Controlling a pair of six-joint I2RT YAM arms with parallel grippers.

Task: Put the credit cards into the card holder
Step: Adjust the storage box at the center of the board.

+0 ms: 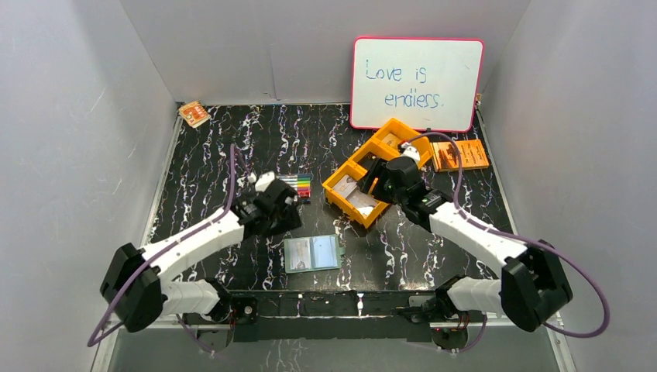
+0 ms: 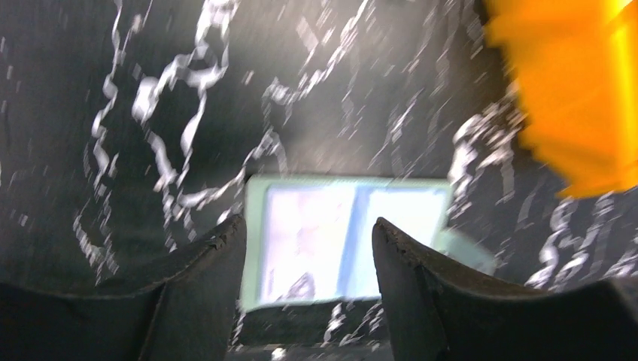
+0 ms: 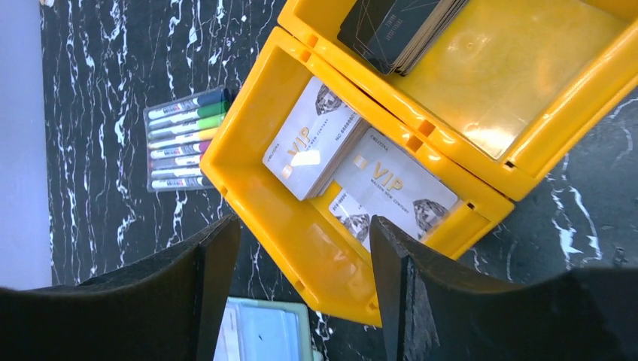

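left hand (image 2: 308,220) spread low over card holder (image 2: 342,210), right hand (image 3: 305,229) spread above credit cards (image 3: 316,139) in orange bin (image 3: 278,218)

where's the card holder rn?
Top view: card holder lies open near the front edge of the table, roughly centre, just near-left of the orange bin. Left wrist view shows it directly ahead of the left claw.

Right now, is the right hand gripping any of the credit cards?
No, in the right wrist view the right hand is open and empty above the orange bin, where the VIP cards lie inside.
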